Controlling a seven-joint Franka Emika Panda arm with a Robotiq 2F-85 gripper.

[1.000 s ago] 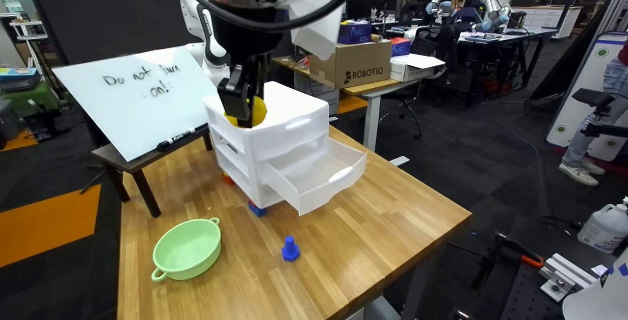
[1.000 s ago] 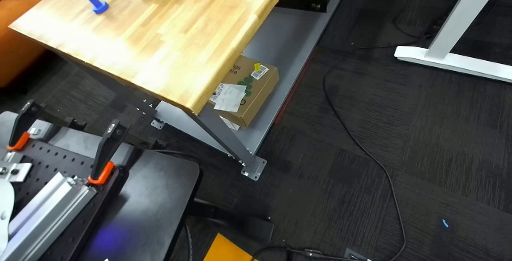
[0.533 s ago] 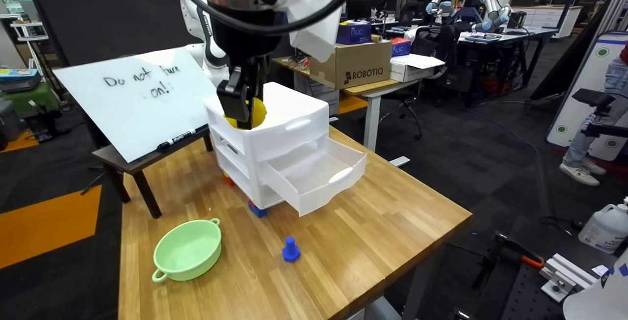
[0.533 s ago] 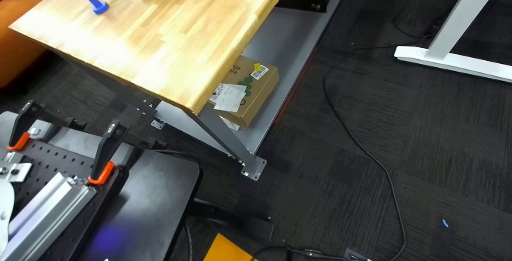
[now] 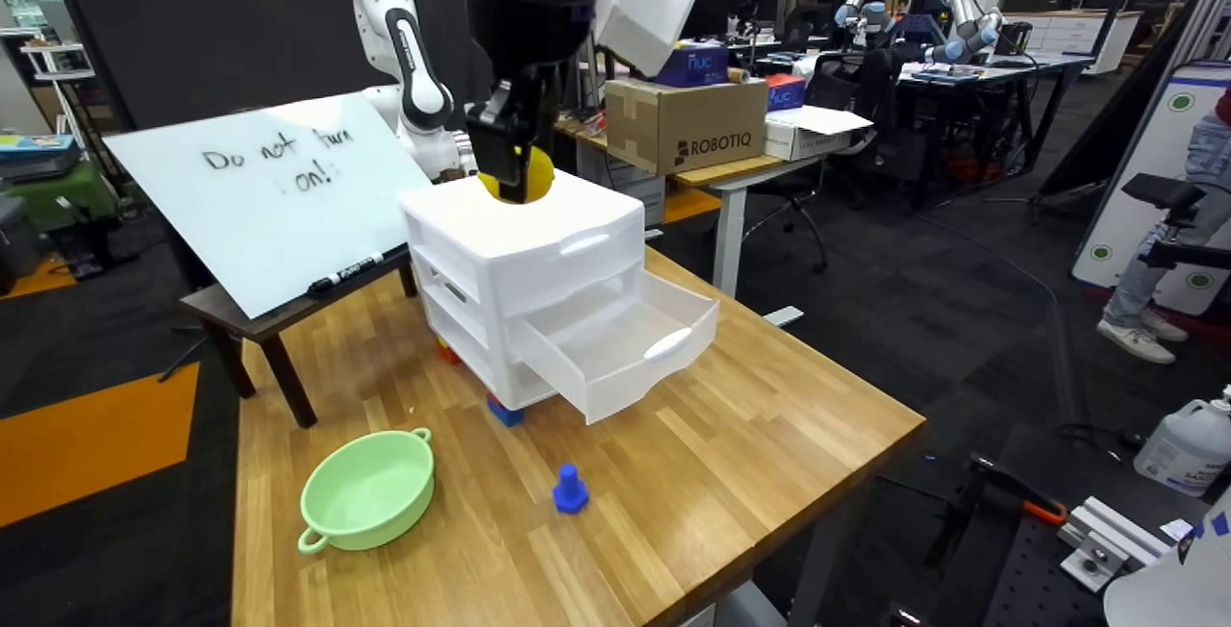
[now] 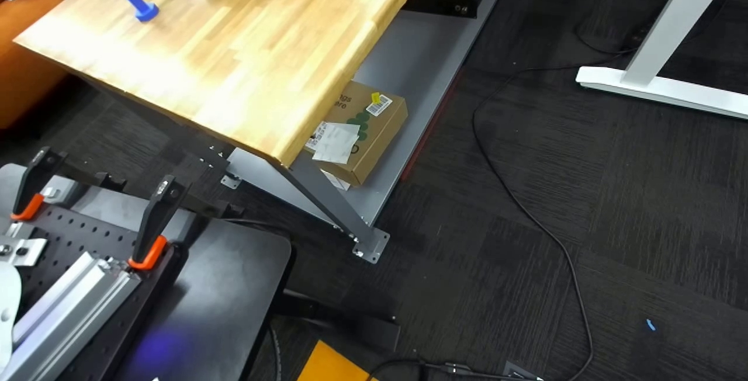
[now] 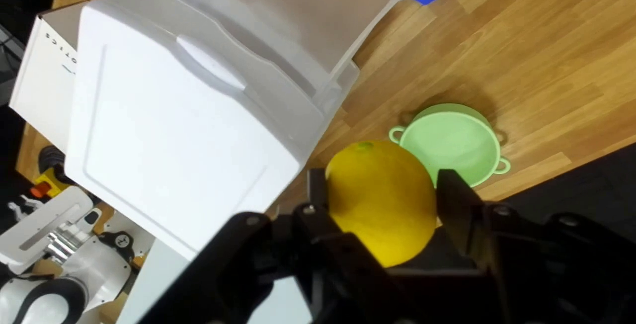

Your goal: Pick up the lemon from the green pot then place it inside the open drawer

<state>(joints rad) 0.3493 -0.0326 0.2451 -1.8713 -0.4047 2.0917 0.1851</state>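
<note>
My gripper point(image 5: 516, 180) is shut on the yellow lemon point(image 5: 541, 175), held in the air. In an exterior view it overlaps the white top of the drawer unit. In the wrist view my gripper point(image 7: 380, 187) has one finger on each side of the lemon point(image 7: 382, 204). The green pot point(image 5: 365, 488) stands empty on the table; it also shows in the wrist view point(image 7: 452, 142), partly behind the lemon. The white drawer point(image 5: 625, 343), the middle tier, is pulled open and empty; in the wrist view the drawer point(image 7: 308, 6) is at the top, partly cut off.
The white drawer unit point(image 5: 567, 271) stands on the wooden table point(image 5: 692, 473). A blue bolt-like object point(image 5: 569, 490) stands before the open drawer. A whiteboard point(image 5: 279, 194) leans on a dark stand at the left. A second white arm point(image 5: 404, 40) is behind the unit.
My gripper and the lemon have moved up and to the right in an exterior view, from the unit's side edge to overlapping its top. The pot and drawer have not moved.
</note>
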